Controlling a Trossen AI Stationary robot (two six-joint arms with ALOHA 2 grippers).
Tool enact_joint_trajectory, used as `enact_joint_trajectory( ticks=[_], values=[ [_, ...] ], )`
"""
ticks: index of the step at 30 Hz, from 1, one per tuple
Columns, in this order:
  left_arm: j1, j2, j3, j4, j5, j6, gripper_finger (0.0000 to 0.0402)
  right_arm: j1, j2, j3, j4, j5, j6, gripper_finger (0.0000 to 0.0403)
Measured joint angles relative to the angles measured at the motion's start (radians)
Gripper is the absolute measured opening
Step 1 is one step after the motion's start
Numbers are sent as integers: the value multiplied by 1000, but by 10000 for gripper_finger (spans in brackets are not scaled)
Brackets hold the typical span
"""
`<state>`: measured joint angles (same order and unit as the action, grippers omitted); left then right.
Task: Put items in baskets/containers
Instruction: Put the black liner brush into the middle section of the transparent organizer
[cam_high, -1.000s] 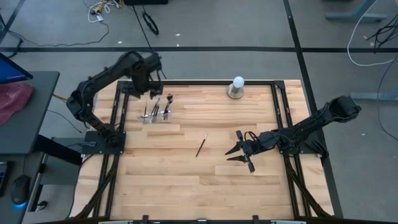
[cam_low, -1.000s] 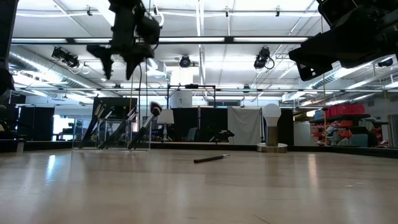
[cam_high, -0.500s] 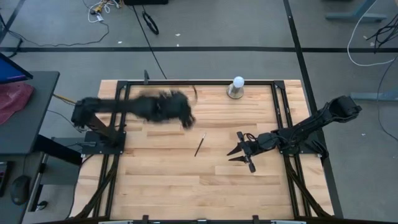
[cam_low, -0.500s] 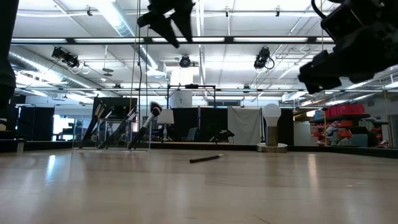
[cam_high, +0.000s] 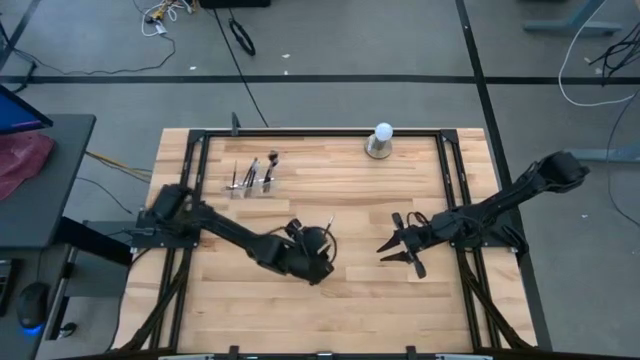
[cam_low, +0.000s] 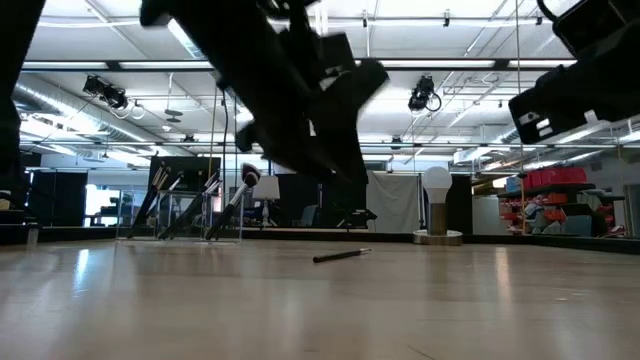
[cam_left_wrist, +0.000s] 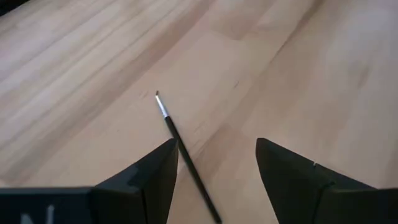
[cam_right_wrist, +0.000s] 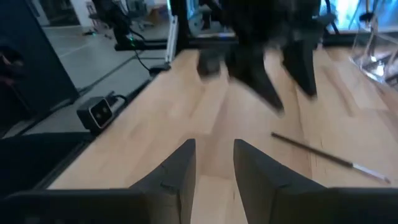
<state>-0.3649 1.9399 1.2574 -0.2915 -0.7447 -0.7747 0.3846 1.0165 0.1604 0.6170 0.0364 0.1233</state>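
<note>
Hovering my left pincer (cam_left_wrist: 214, 171) low over the one loose brush (cam_left_wrist: 185, 157), I have its fingers spread wide, with the handle running between them and nothing gripped yet. That brush lies flat on the wooden surface (cam_high: 250, 300), well apart from the clear holder (cam_high: 251, 183) and toward the middle of the surface from it.

My guess is it will handle as a very light, stiff stick: thin, smooth, lying flush on the wood, so it could roll or skid away if one finger touches first. I would close on the dark handle near its middle, across its length, and keep off the silver ferrule and the small bristle tip, which look like the delicate end.

By my count there is one brush left on the surface. In the holder I can make out several standing brushes, perhaps five or six, but they overlap and I cannot count them exactly. There is one holder.

My right pincer (cam_high: 400, 245) waits on the far side of the loose brush from the holder, with its fingers apart and empty.
</note>
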Motion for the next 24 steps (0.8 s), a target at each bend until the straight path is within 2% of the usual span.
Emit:
enact_joint_trajectory(
  ticks=[5,10,18,24],
  values=[
    [19,121,32,15,-103,-90,222,3,-32,-1,-5,0,-12,109],
    [44,157,28,16,-175,-233,222,3,-31,-1,-6,0,-11,109],
    [66,190,26,54,-209,-262,222,3,-29,-1,-6,0,-9,109],
    [77,252,28,90,-164,-279,222,3,-29,-1,-12,-3,-7,109]
  ],
)
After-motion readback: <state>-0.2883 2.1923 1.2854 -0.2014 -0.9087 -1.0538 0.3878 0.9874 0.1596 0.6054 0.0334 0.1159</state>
